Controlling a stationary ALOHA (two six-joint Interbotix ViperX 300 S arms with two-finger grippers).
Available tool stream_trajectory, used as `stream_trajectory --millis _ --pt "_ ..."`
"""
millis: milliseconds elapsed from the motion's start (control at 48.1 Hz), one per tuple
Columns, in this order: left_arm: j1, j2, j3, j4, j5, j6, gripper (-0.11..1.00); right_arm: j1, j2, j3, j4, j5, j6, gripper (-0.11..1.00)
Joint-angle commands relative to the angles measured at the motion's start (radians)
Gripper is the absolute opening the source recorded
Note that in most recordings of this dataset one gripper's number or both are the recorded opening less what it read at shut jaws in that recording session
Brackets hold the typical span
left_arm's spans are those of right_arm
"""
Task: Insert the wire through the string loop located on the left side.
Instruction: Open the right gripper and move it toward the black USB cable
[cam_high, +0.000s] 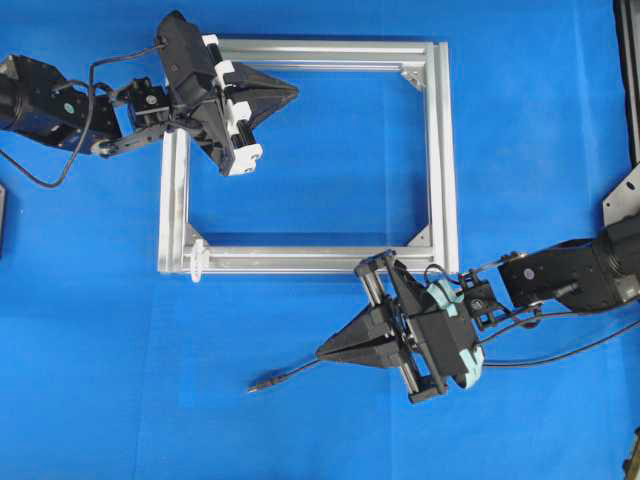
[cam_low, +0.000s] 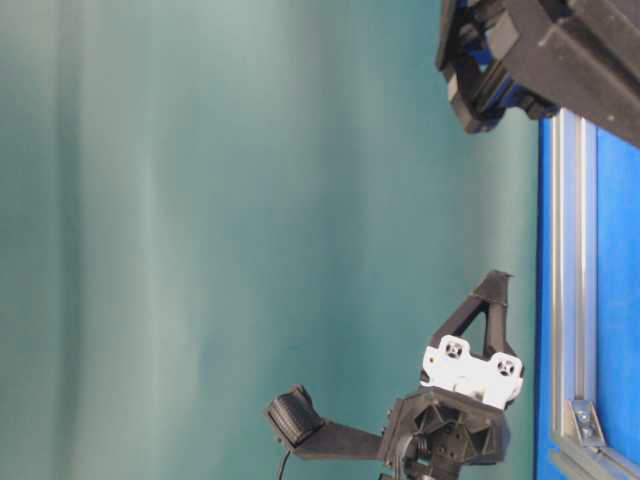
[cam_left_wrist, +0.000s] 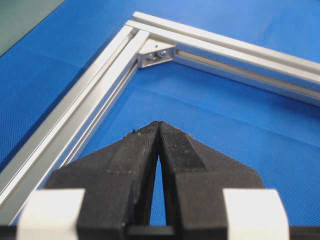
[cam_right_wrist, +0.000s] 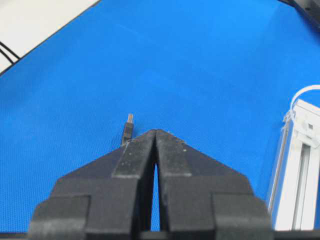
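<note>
Bare blue bench (cam_high: 540, 130) lies open right of the frame (cam_high: 447, 150) | string loop (cam_high: 196, 258) juts outward at its lower-left corner | wire (cam_high: 290, 376) crosses the bench below it

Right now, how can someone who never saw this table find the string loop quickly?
Look first for the silver frame, a big square lying flat on the blue mat. Go to its lower left corner in the overhead view. There the string loop sticks out beyond the bar; it is tiny, white and thin, unlike the solid silver corner brackets.
</note>
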Motion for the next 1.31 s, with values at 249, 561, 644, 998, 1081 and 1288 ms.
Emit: stream_trajectory --millis 249,561,644,998,1081,1288 --pt "-0.008 -0.054 -0.011 0.017 0.029 -0.009 0.0 0.018 -0.054 -0.009 0.0 0.083 0.009 -0.02" --pt "-0.008 -0.054 -0.009 0.018 0.029 -0.009 0.0 0.018 -0.054 -0.011 0.0 0.072 0.064 0.04" --pt "-0.006 -0.054 -0.009 0.018 0.029 -0.009 0.0 0.02 -0.054 -0.011 0.002 0.072 0.078 0.23" --pt "-0.008 -0.054 -0.009 0.018 0.029 -0.009 0.0 0.02 -0.029 -0.023 0.028 0.072 0.098 0.8" --pt "-0.008 -0.054 -0.008 0.018 0.029 -0.011 0.0 0.02 0.003 -0.041 0.034 0.074 0.117 0.82" --pt "-0.008 -0.052 -0.008 0.018 0.031 -0.018 0.0 0.034 0.118 -0.106 0.035 0.067 0.172 0.82"
